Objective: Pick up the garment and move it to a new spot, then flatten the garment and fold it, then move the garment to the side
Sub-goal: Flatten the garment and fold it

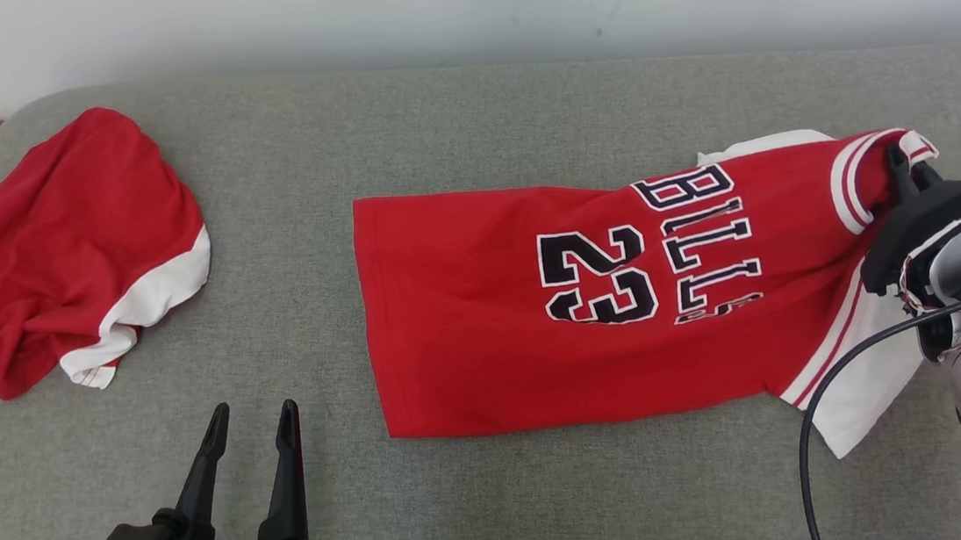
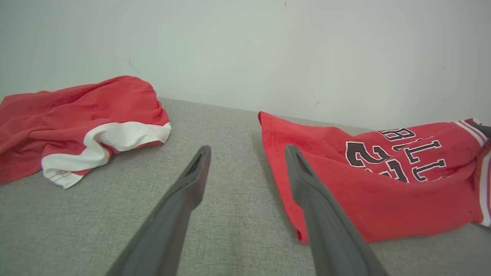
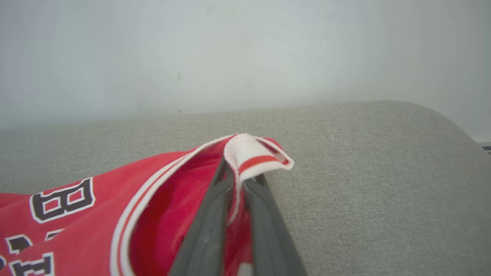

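Across the right half of the grey upholstered surface (image 1: 336,513) lies the red jersey (image 1: 486,322), mostly flat, its straight hem toward the middle and the black-and-white "23" and lettering facing up. From above, the head view gives the whole layout. The right pincer (image 1: 900,163) sits at the jersey's far right end, where the red-and-white striped trim is bunched, but how firmly it grips is hard to read from there. The right wrist view makes that plain: its 2 dark fingers (image 3: 215,214) are pressed almost together on a ribbed white band with a red stripe, which folds over their tips and is raised a little off the surface.

The left pincer (image 1: 252,408) is at the lower left of the head view, jaws spread wide with nothing between them, apart from the jersey's hem. In the low-angled left wrist view 1 finger overlaps the jersey's near corner; the head view shows this is only line of sight. That low view also shows the jersey rising toward the gripped end, which looks flat from above.

A second red garment (image 1: 64,248) with a white panel lies crumpled at the far left, well apart from the jersey. A black cable (image 1: 819,396) crosses the jersey's white side panel (image 1: 863,396) near the right arm.
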